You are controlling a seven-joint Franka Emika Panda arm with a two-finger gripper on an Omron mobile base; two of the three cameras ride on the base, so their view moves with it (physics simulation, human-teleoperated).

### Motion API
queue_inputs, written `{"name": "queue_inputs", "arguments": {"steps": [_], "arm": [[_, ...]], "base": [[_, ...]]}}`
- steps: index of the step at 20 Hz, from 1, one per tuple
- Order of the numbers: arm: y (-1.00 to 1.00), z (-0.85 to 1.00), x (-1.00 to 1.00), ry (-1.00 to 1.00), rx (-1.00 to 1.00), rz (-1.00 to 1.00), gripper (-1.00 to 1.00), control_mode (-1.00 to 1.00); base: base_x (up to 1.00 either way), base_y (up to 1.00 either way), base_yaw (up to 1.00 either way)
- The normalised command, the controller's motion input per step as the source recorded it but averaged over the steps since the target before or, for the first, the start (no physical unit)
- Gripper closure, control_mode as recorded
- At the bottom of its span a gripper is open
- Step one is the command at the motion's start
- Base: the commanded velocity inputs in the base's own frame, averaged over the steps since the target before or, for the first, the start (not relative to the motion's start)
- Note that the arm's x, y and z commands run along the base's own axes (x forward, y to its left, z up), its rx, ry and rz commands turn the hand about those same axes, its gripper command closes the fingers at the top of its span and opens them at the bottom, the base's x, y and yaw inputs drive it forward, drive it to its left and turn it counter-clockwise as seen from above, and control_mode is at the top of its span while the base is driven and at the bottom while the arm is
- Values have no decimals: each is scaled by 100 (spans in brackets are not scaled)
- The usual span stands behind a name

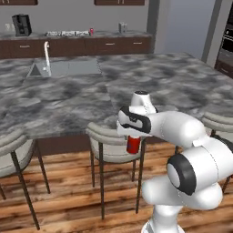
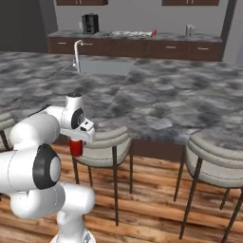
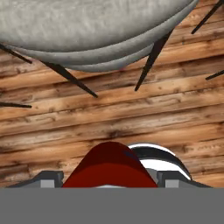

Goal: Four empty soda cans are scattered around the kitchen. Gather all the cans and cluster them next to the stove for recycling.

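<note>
Jaws: my gripper (image 3: 109, 181) pinches one soda can (image 1: 133, 144) beside the stool (image 1: 111, 142).
Done: another can (image 1: 91, 31) beside the stove (image 1: 67, 33).
Left: carry mine there.

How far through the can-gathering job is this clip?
One red can already stands beside the stove on the far counter. A second soda can hangs in the tool over the wooden floor beside a stool, not yet delivered. The other two cans aren't visible.

Two soda cans (image 1: 133, 144) (image 1: 91, 31), three stools (image 1: 111, 141) (image 1: 13, 150) (image 1: 218, 123), one faucet (image 1: 46, 57), one sink (image 1: 68, 68)
</note>
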Motion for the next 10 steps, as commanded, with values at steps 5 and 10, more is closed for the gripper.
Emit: {"name": "queue_inputs", "arguments": {"steps": [5, 10], "arm": [[0, 0, 0, 0, 0, 0, 100, 100], [0, 0, 0, 0, 0, 0, 100, 100]], "base": [[-7, -99, -2], [-12, -100, -3]]}}
